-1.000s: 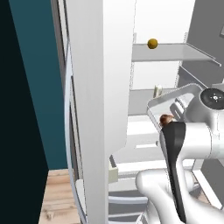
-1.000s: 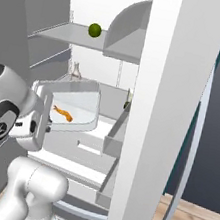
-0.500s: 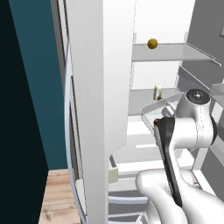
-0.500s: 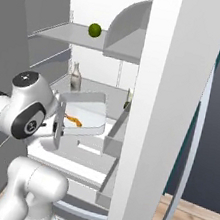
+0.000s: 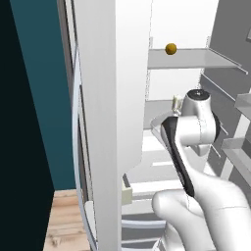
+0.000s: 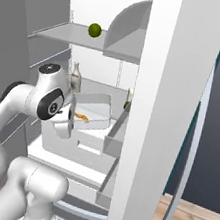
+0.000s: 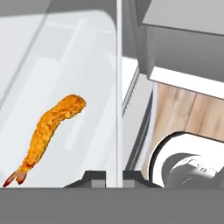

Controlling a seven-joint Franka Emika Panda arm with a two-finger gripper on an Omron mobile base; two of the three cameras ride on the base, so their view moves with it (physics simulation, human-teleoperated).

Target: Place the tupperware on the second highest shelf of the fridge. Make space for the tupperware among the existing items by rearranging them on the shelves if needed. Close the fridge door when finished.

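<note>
While the gripper (image 7: 106, 176) keeps pinching one wall of the shallow white rectangular tupperware (image 6: 92, 112) with its orange fried shrimp (image 7: 49, 127), the arm has swung it towards the open grey fridge (image 6: 158, 105), still in front of the pale grey second highest shelf (image 6: 93, 86), so set-down is yet to come.

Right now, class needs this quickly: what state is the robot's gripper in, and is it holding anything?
Gripper: shut on the tupperware, pinching its rim; an orange fried shrimp lies inside the tub.
</note>
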